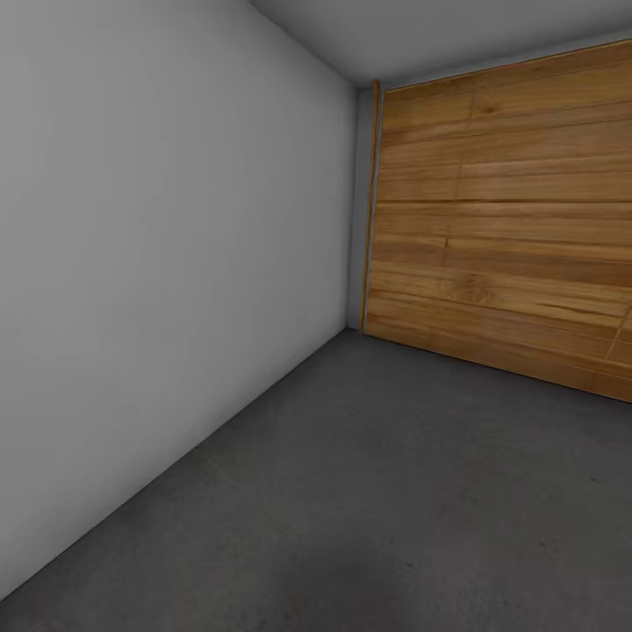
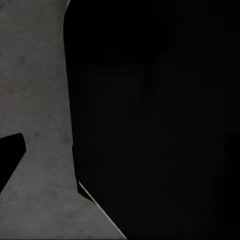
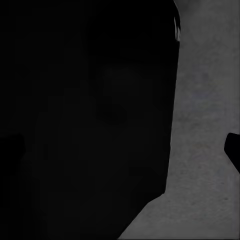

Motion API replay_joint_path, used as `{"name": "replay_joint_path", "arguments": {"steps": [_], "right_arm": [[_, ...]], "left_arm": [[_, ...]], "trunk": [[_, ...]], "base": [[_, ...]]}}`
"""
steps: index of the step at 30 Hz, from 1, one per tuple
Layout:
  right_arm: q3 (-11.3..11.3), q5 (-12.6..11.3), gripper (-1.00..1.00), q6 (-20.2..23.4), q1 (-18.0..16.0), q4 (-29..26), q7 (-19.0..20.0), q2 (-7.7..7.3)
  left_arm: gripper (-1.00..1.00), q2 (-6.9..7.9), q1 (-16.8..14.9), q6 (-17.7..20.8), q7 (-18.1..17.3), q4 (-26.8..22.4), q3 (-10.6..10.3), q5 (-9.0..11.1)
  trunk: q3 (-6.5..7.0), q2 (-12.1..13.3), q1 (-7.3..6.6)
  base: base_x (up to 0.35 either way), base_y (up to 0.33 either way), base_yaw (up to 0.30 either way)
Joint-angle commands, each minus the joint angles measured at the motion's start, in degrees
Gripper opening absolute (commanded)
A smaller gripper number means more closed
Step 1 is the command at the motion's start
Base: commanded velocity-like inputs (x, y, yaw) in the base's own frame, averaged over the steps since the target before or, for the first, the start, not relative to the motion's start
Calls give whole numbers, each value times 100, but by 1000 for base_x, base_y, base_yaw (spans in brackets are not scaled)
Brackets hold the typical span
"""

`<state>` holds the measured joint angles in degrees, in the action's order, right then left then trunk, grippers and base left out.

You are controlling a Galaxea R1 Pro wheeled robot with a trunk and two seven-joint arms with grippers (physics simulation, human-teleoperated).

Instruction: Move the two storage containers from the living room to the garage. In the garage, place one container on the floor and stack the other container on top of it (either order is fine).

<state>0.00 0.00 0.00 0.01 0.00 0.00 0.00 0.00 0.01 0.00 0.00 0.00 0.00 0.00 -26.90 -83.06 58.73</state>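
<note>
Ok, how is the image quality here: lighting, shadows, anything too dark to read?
Head view: even, soft light on the white wall and wood-plank door, with a faint shadow on the floor. Both wrist views: a near-black mass without detail beside a strip of mottled grey floor.

Wall (image 1: 167, 246) on the left, plank door (image 1: 500, 219) ahead right, floor (image 1: 377, 500) below.
</note>
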Motion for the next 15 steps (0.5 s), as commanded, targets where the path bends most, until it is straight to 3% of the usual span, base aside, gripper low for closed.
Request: {"name": "replay_joint_path", "arguments": {"steps": [1, 15], "right_arm": [[33, 33, 100, -25, -9, 0, 16, 13], [485, -48, 100, -12, -9, 9, 20, 25]], "left_arm": [[100, 33, -9, -18, 9, -33, -6, 0], [100, 58, -9, -18, 9, -139, -9, 0]], "trunk": [[-3, -2, 0], [-3, -2, 0]], "base": [[0, 0, 0], [0, 0, 0]]}}
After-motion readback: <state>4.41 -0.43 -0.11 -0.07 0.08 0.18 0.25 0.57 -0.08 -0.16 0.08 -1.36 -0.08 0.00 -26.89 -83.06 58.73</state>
